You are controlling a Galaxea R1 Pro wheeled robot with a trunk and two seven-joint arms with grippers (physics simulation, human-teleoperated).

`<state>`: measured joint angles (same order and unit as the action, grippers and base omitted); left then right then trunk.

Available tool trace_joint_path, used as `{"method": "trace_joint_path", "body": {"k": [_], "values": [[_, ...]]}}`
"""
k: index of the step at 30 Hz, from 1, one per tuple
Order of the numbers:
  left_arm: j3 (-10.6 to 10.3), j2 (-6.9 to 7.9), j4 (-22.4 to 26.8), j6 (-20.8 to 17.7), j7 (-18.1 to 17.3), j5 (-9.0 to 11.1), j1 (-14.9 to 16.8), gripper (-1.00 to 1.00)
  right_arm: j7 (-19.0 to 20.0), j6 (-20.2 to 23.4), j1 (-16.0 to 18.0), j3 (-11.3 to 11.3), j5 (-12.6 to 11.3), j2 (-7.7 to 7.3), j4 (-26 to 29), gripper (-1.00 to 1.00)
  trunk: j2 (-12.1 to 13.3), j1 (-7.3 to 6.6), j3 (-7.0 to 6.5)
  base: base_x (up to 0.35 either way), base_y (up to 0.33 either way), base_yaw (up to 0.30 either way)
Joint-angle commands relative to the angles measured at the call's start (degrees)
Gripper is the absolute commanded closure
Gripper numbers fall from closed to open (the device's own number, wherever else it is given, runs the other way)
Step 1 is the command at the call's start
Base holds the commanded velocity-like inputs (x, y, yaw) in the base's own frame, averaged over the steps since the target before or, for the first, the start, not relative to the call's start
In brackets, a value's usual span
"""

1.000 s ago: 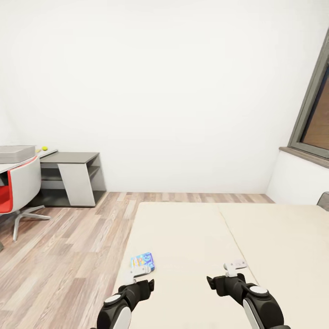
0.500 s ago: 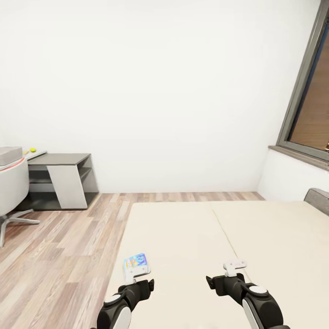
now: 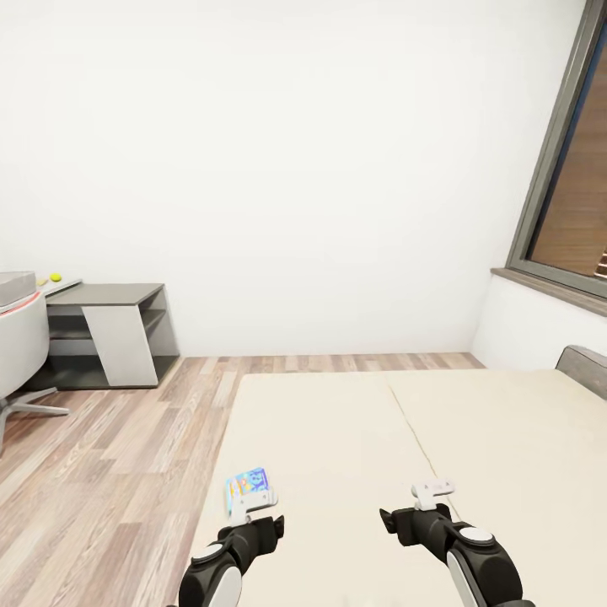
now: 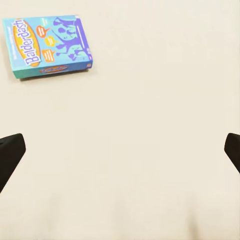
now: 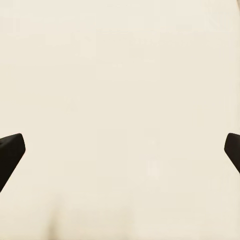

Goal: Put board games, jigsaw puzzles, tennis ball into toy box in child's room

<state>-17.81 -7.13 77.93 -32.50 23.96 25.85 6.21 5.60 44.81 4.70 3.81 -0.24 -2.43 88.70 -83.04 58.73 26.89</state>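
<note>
Both arms reach forward low over the bed (image 3: 354, 438). The left end effector (image 4: 120, 150) shows its two dark fingertips (image 4: 10, 150) at opposite edges of the left wrist view, spread wide with nothing between them, and the right end effector (image 5: 120, 150) is spread the same way over bare cover. In the head view the left end effector (image 3: 253, 502) hangs just beside a light blue board game (image 3: 247, 483), a thin rectangular box with cartoon print and the title "Balderdash", lying flat on the bed near its left edge; the left wrist view shows the box (image 4: 47, 46) off to one side of the open fingers, not between them. The right end effector (image 3: 432, 491) hovers over plain cover, well apart from the box. The bed cover is smooth, matte cream-beige, with a seam running down its middle. Left of the bed lies a wood-plank floor (image 3: 110, 455) in grey-brown tones. Far off at the left wall stands the tabletop (image 3: 105, 293), pale grey with dark sides and an angled white panel; on it sit the small yellow-green tennis ball (image 3: 56, 276) and the corner of the light grey toy box (image 3: 15, 282), with a white chair back (image 3: 18, 346) in front. A dark-framed window (image 3: 565, 185) is at the right.
</note>
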Motion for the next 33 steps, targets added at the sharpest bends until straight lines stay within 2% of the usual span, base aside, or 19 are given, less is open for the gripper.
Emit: {"method": "trace_joint_path", "body": {"k": [1, 33], "values": [[-0.1, 0.01, 0.0, -0.1, 0.6, 0.6, 0.0, -1.00, 0.1, 0.3, 0.0, 0.0, 0.0, -0.04, 0.1, -1.00, 0.0, 0.00, 0.06, 0.000, 0.000, -0.011], [0.0, 0.01, -0.4, -0.1, 0.6, 0.6, 0.1, -1.00, 0.1, 0.3, 0.0, 0.0, 0.0, -0.03, 0.1, -1.00, 0.0, 0.00, 0.06, 0.000, -0.017, -0.002]]}}
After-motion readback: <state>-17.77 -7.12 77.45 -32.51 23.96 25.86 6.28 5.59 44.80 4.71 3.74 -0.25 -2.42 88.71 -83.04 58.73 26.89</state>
